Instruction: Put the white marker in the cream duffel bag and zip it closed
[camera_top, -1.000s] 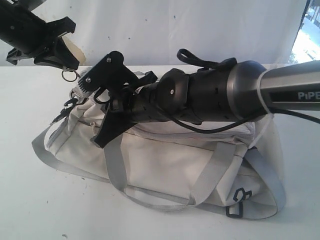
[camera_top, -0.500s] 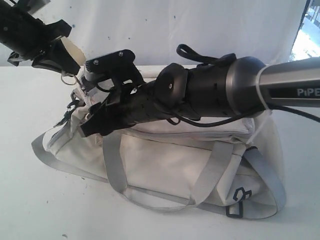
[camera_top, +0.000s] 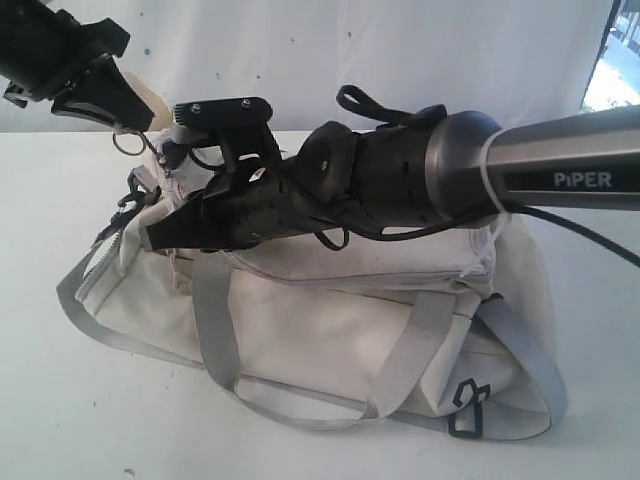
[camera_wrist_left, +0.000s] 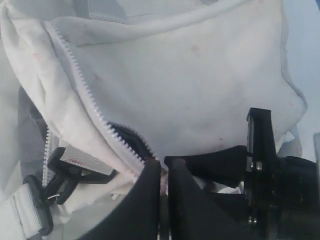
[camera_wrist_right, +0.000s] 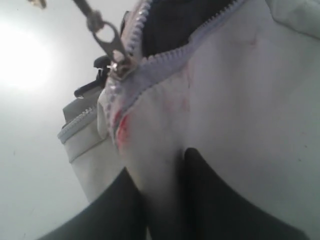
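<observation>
Exterior view: cream duffel bag (camera_top: 330, 320) sits on the white table (camera_top: 60, 420); both arms work at its left end
Left gripper (camera_wrist_left: 162, 169): fingers squeezed together on the zip slider's pull cord; it holds that end up off the table
Right gripper (camera_wrist_right: 160, 162): fingers either side of a fold of cloth just below the zip slider (camera_wrist_right: 116, 62); looks clamped on the cloth, not on the slider or its pull
White marker: I can't see it in any view; inside the bag or hidden by the arm, can't tell
Zip: teeth parted past the slider, dark interior showing; not closed
Risk 1: a pull from the right grip drags cloth, not the slider; bag bunches or slides, zip doesn't run
Risk 2: loose cloth right by the slider could catch in the teeth and jam it
Risk 3: pull cord in the left grip is thin; a hard tug could strip it out and the end goes slack
Risk 4: if the marker isn't in, I'd be zipping an empty bag
</observation>
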